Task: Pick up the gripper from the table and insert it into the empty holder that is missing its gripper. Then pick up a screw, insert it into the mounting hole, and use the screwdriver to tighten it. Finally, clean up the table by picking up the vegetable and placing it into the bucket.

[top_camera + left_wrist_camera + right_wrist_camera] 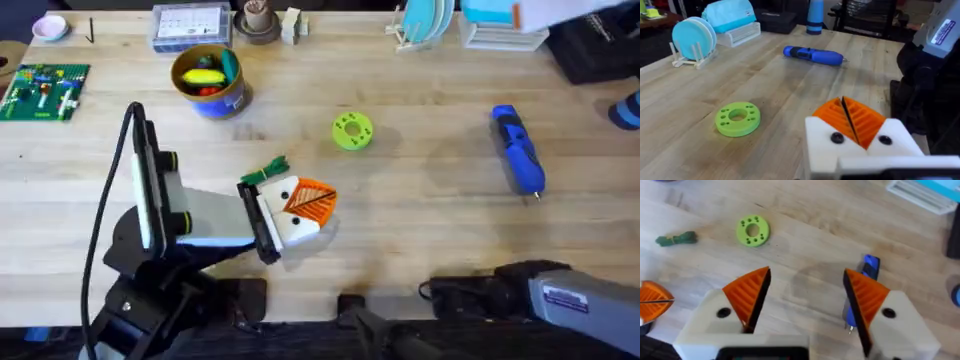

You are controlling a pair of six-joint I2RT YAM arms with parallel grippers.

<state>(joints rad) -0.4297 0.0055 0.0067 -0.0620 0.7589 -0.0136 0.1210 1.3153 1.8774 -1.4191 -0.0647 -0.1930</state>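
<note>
– Bucket (208, 80) comes first at the far left of the worktop (430, 235). It stands upright with its mouth open, and some toys lie inside already. We think it waits there for the clean-up.

– Then what is beside it, more to the middle?

– The vegetable (265, 170) lies flat on the wood, well apart from the bucket and just beside our left claw (312, 203). The orange pads of this claw are pressed together, and we see nothing between them. The claw sits low over the worktop, so we judge that it must spread before it can take the sprig.

– And further right?

– The green disc (352, 131) lies flat and alone. After it comes the screwdriver (518, 148), on its side with the bit toward our edge of the worktop, near the right arm's side. We suppose this is so that the right arm reaches it easily.

– How does the right claw (807, 287) stand?

– Its fingers are wide apart and hold nothing. It looks down at bare wood between them, perhaps ready for a grasp.
</note>
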